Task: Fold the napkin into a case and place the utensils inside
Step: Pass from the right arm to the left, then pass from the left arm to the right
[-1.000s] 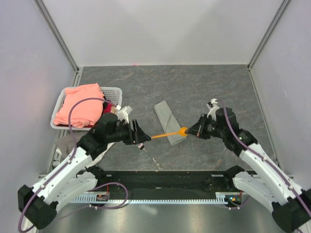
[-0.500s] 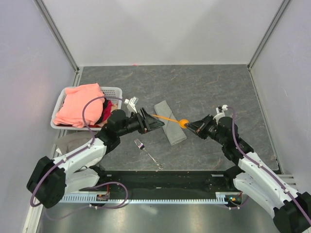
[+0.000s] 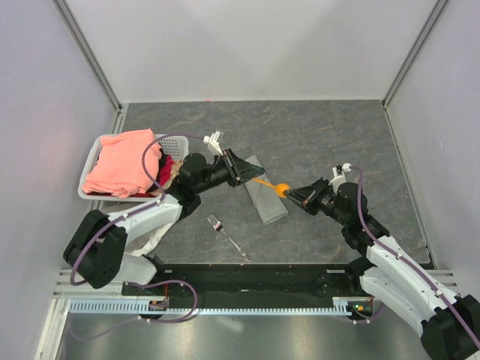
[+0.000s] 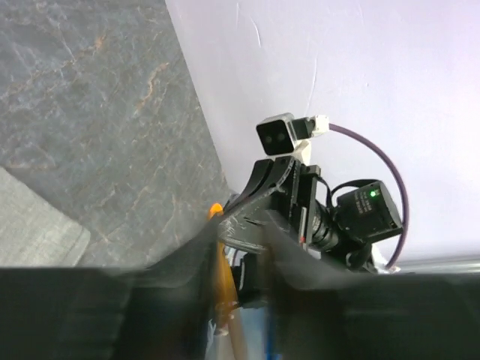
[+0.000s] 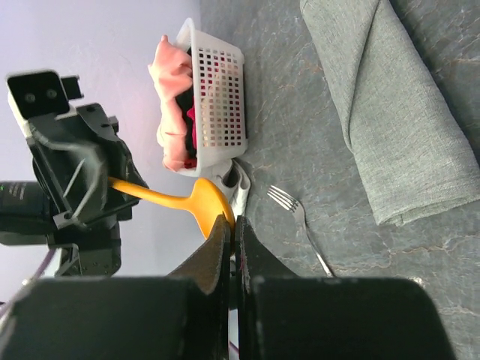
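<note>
Swings left gripper [image 3: 247, 172] up away from the basket [image 3: 177, 139], narrows it round the spoon [image 3: 268, 184] handle (firm hold unclear), keeps right gripper [image 3: 291, 193] pinched shut on its bowl above the case [image 3: 267, 201], so likely a handover before insertion.

Dark stone-look table [image 3: 337, 135] w/ grey case [image 3: 268, 202], fork [image 3: 229, 238], white basket [image 5: 221, 97].

One spoon [image 3: 280, 189]; one fork [image 5: 298, 215]; one case [image 3: 266, 201]; one basket [image 5: 219, 105] (one pink cloth [image 3: 120, 161]).
</note>
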Controlling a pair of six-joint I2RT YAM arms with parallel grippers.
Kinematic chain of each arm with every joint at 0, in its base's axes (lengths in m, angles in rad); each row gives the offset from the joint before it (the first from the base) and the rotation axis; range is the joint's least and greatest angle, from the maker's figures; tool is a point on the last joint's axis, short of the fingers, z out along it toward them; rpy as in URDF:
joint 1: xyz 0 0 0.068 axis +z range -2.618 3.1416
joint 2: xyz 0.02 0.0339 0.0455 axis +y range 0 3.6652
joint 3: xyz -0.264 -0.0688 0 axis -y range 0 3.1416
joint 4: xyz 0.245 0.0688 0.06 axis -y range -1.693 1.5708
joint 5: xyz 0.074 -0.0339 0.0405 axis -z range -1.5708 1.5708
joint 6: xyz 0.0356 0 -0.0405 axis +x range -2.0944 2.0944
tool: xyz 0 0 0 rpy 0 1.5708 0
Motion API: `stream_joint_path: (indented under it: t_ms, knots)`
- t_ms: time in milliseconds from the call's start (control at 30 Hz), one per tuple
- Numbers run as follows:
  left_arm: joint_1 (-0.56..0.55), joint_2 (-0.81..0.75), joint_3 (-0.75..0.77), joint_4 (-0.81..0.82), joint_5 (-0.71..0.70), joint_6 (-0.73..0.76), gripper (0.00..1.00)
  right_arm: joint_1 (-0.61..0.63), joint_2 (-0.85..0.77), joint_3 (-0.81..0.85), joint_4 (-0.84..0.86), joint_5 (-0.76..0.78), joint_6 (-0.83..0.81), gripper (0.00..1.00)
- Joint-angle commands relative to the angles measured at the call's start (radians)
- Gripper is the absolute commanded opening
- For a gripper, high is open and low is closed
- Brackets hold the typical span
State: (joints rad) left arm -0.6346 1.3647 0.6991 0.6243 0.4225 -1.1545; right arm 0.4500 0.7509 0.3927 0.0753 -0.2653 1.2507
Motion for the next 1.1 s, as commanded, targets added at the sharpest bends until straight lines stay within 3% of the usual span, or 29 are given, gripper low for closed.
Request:
stream_joint_path:
  t_ms: [0, 33, 67, 100, 133, 300, 567, 767, 967, 1067]
  knots:
    - [0.004, 0.063, 0.072, 0.052, 0.093, -0.022, 0.13, 0.003, -0.004, 0.027, 0.020, -0.074, -0.100, 0.07]
    - [0.006, 0.086, 0.104, 0.034, 0.125, -0.002, 0.10, 0.003, 0.002, 0.047, -0.053, -0.077, -0.143, 0.23]
    - [0.010, 0.097, 0.120, -0.022, 0.157, 0.010, 0.10, 0.003, 0.025, 0.093, -0.095, -0.093, -0.243, 0.31]
    - [0.012, 0.105, 0.137, -0.047, 0.229, 0.024, 0.09, 0.001, 0.042, 0.119, -0.144, -0.103, -0.293, 0.46]
    - [0.016, 0.117, 0.155, -0.069, 0.264, 0.045, 0.09, 0.000, 0.062, 0.145, -0.226, -0.115, -0.339, 0.51]
    - [0.036, 0.137, 0.137, -0.071, 0.425, 0.075, 0.08, -0.007, 0.172, 0.227, -0.333, -0.225, -0.523, 0.58]
    - [0.061, 0.129, 0.191, -0.193, 0.515, 0.196, 0.08, -0.013, 0.180, 0.238, -0.365, -0.344, -0.576, 0.50]
    - [0.064, 0.149, 0.229, -0.233, 0.535, 0.220, 0.08, -0.016, 0.163, 0.219, -0.373, -0.371, -0.573, 0.34]
    - [0.065, 0.177, 0.253, -0.274, 0.523, 0.240, 0.09, -0.016, 0.146, 0.198, -0.362, -0.373, -0.542, 0.03]
    - [0.076, 0.179, 0.284, -0.380, 0.434, 0.277, 0.32, -0.017, 0.120, 0.160, -0.371, -0.297, -0.461, 0.00]
